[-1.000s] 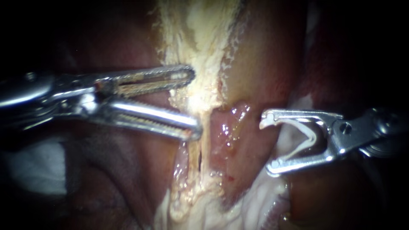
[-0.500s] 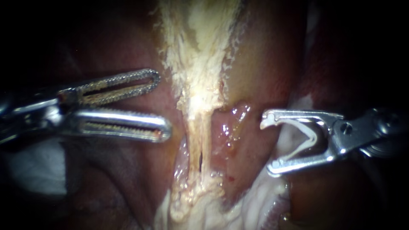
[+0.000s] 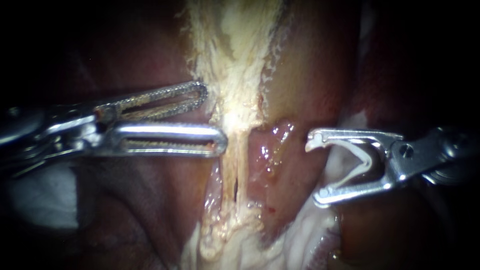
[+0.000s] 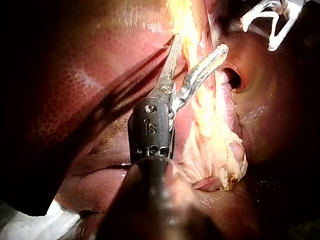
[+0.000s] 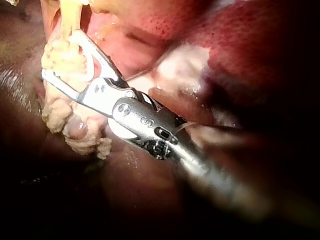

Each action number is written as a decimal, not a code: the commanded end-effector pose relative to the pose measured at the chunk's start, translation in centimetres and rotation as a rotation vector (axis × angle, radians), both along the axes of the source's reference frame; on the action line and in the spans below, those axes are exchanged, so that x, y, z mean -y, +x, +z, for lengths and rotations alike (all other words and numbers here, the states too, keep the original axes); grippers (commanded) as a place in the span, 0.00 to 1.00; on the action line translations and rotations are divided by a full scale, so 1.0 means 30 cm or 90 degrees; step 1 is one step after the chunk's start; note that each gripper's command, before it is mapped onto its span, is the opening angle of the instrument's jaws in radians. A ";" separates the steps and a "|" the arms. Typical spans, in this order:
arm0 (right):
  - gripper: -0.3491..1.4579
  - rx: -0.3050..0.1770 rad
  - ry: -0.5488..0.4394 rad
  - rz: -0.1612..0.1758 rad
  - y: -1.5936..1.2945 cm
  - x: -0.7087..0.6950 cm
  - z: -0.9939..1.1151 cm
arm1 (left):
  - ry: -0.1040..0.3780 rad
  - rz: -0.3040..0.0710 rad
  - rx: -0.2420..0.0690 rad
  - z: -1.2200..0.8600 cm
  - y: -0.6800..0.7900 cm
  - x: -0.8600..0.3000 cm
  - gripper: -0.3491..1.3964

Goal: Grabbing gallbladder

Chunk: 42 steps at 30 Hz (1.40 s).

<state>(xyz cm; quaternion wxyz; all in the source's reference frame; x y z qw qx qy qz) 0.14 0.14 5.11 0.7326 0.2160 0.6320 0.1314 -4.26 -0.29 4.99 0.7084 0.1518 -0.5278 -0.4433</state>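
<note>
Back in toward the pale strip (image 3: 232, 75) for the left instrument (image 3: 212, 117) compared with half a second ago, though not as deep as a full second back. Zero shift for the right instrument (image 3: 314, 170) against the tissue.

Left jaws spread, pinching nothing. Lower jaw tip right at the strip's edge, upper one just short of it. Same story from the left wrist view: left instrument (image 4: 199, 43) open, bright strip (image 4: 192, 20) running up between the two jaws, can't tell if actually touching.

Liver (image 3: 300, 95) just past the strip, looks like the smooth tan-pink bulge with a wet pink patch lower down. The strip itself is the gallbladder, smack at the left jaws, nothing in the way.

Right instrument parked on the gallbladder's far side, jaws standing wide but cradling a white clip (image 3: 364, 160), V-shaped, both jaws touching it. Also peeking in ahead of the left jaws in the left wrist view (image 4: 270, 20). In the right wrist view, right instrument (image 5: 60, 55) with its clip (image 5: 91, 67) up against lumpy pale fat (image 5: 60, 115).

Dark red liver (image 3: 140, 210) under the left shaft, white cloth (image 3: 45, 195) low beside it, also showing near the shaft in the left wrist view (image 4: 30, 225).
</note>
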 end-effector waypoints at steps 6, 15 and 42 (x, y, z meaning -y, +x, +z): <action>0.50 0.000 0.000 0.000 0.0000 0.0000 -0.0001 | 0.006 0.005 -0.020 0.0069 -0.0010 0.0005 0.50; 0.50 0.000 0.000 0.000 0.0001 0.0001 -0.0002 | 0.008 -0.001 -0.028 0.0102 -0.0083 -0.0032 0.50; 0.50 -0.001 0.000 0.000 0.0000 0.0003 -0.0009 | 0.082 0.007 -0.101 0.0173 -0.0039 -0.0110 0.00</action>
